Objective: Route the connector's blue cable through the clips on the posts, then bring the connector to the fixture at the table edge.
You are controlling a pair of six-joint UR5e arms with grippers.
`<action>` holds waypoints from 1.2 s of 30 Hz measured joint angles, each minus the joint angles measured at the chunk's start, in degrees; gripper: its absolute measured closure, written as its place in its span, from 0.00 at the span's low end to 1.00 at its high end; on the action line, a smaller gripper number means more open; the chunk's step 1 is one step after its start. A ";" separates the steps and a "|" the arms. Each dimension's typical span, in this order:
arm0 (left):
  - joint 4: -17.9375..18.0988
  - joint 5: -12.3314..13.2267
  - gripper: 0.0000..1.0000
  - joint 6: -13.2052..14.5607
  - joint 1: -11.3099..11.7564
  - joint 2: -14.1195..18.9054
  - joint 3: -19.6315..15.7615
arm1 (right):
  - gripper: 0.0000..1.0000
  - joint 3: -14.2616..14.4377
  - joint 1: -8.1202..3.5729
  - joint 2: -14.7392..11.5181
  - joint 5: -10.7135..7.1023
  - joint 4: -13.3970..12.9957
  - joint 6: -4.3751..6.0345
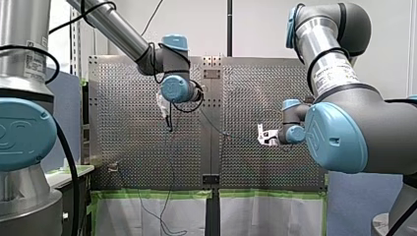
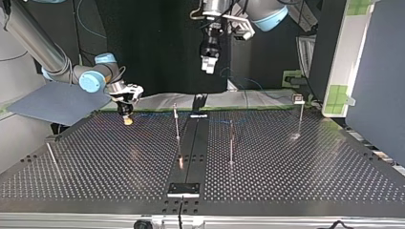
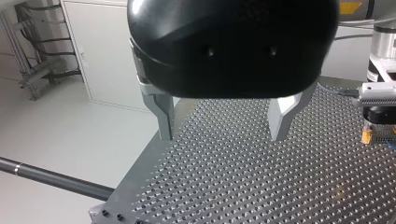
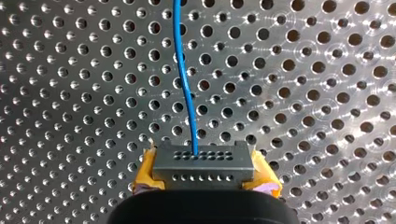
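In the right wrist view my right gripper (image 4: 203, 176) is shut on a grey connector (image 4: 203, 162), with yellow pads (image 4: 145, 173) on both sides of it. The blue cable (image 4: 185, 79) leaves the connector and runs ahead over the perforated plate. At the top view's left that same gripper (image 2: 127, 118) hangs just above the table's far edge. My left gripper (image 3: 221, 137) stands open and empty, its metal fingers (image 3: 164, 116) wide apart. It hangs high above the table (image 2: 207, 64). Thin posts (image 2: 177, 123) (image 2: 231, 143) stand near the middle.
A third post with a clip (image 2: 299, 99) stands at the top view's far right, and a slanted rod (image 2: 51, 155) at its left. A black fixture plate (image 2: 184, 189) sits at the near table edge, at the end of a dark centre strip (image 2: 193, 138).
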 joint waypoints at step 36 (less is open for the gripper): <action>0.49 -0.03 0.00 0.80 0.44 5.47 -16.76 | 0.99 1.19 -0.49 -8.33 6.91 4.67 3.16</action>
